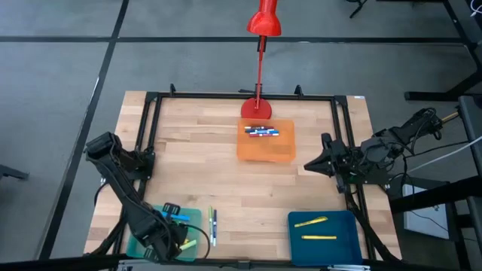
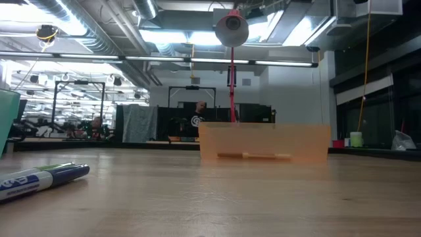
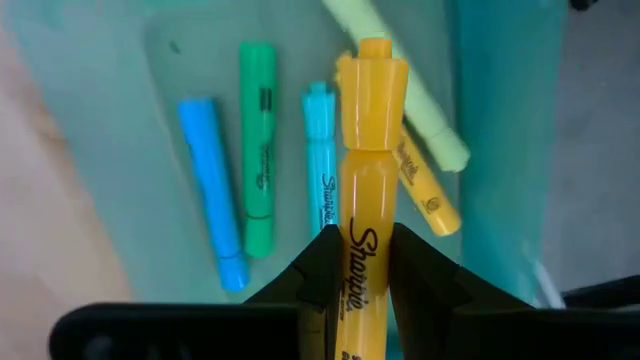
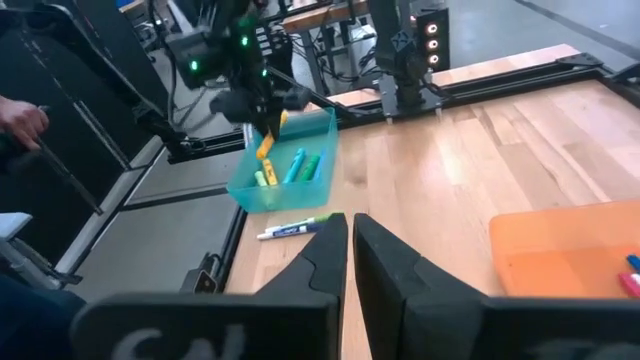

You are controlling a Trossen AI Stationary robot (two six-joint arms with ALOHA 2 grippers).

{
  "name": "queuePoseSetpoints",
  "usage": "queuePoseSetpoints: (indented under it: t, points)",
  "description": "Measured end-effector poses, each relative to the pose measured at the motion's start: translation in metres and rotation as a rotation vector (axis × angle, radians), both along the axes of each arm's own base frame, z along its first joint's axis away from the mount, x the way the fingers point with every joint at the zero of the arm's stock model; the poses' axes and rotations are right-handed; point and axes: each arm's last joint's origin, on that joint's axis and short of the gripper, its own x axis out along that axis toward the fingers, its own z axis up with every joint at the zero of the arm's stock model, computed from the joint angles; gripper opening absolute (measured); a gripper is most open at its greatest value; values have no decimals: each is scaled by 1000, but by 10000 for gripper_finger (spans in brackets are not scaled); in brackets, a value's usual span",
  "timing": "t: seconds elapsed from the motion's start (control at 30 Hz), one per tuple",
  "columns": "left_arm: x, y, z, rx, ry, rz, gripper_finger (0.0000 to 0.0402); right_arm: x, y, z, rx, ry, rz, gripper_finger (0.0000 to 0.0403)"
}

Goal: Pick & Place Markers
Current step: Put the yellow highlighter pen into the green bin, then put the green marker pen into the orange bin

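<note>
My left gripper (image 3: 360, 250) is shut on an orange-yellow marker (image 3: 368, 150) above a teal tray (image 1: 197, 220) at the table's near left; it also shows in the right wrist view (image 4: 255, 108). In the tray lie a blue (image 3: 212, 190), a green (image 3: 257, 150), a light blue (image 3: 320, 160), a pale yellow (image 3: 400, 80) and an orange marker (image 3: 425, 190). Two markers (image 1: 212, 226) lie on the table beside the tray. My right gripper (image 4: 350, 240) is shut and empty at the table's right side (image 1: 310, 164). My left gripper pinches the orange-yellow marker's barrel (image 3: 362, 215) between its two fingers. The fingers point down from above and the marker lies along them. Its capped end (image 3: 372, 70) sticks out below the fingertips. The marker (image 4: 265, 145) hangs clear above the teal tray.
An orange tray (image 1: 266, 150) holding several markers (image 1: 261, 131) stands at the table's far middle, in front of a red lamp (image 1: 258, 75). A blue tray (image 1: 354, 245) with two yellow markers (image 1: 310, 222) sits near right. Bare wood lies between the trays.
</note>
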Motion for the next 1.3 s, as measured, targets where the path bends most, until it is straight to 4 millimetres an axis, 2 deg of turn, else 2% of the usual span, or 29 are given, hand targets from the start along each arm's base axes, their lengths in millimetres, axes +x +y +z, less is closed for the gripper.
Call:
queuePoseSetpoints:
  t: [0.17,0.37,0.6,1.0,1.3]
  points:
    - [-7,7,-32,9,62,31,57,0,0,0,1,-1,-13,23]
    - [-11,12,-54,4,62,46,57,0,-1,0,19,0,-37,23]
    - [-11,13,-59,-9,51,46,57,0,-1,0,22,0,-38,23]
    - [-12,13,-59,-22,75,44,113,0,-1,0,22,0,-38,23]
    - [-12,12,-55,-88,155,39,120,0,-1,0,17,3,-37,23]
